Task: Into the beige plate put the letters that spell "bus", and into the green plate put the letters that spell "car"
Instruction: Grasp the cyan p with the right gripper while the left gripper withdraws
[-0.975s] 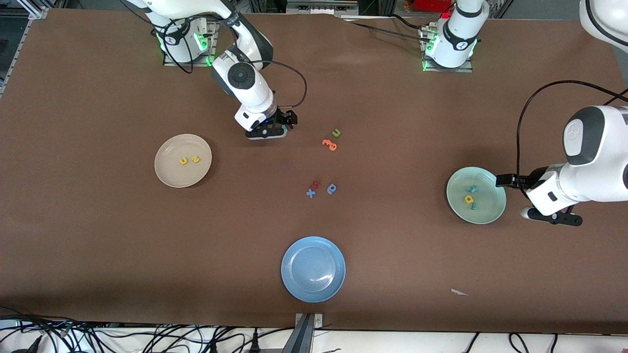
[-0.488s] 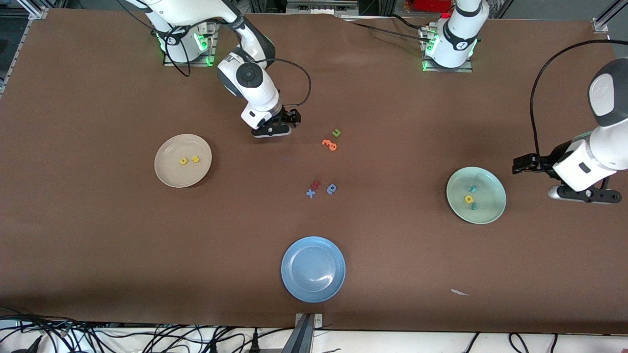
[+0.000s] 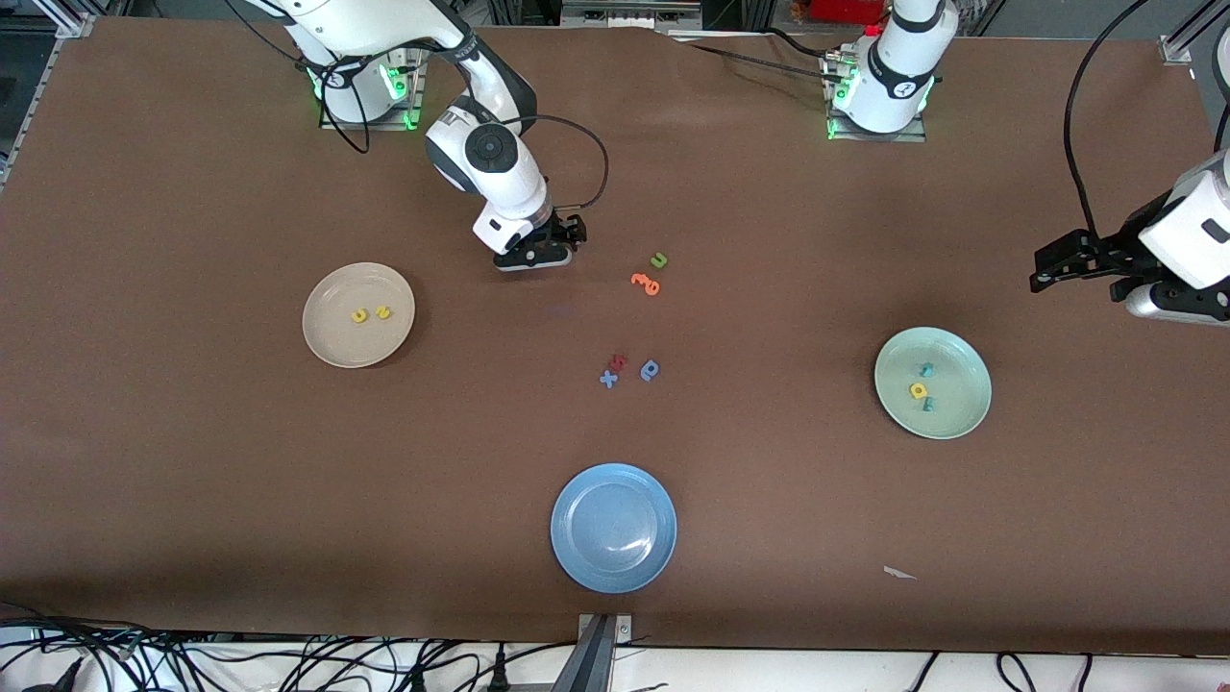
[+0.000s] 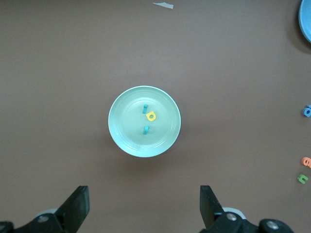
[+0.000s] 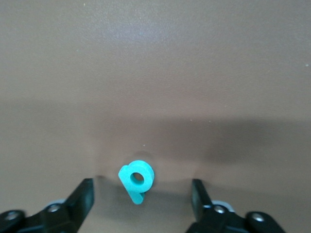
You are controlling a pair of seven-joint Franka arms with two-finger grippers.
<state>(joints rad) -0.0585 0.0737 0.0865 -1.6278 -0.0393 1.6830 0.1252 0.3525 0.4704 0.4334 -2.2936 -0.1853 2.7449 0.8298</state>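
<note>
Teal foam letter b (image 5: 137, 180) lies on the brown bench between the right end effector's (image 5: 142, 201) open fingers, probably about to close, then carry toward the round cream-beige plate (image 3: 332, 351) at its eight o'clock; left end effector (image 3: 1074, 265) waits open.

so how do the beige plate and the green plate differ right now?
The beige plate holds two yellow letters; the green plate holds three, two teal and one yellow. The beige plate lies toward the right arm's end of the table, the green plate toward the left arm's end. Both are round, shallow and plain.

White arms (image 3: 490, 159), black jaws, cables
</note>
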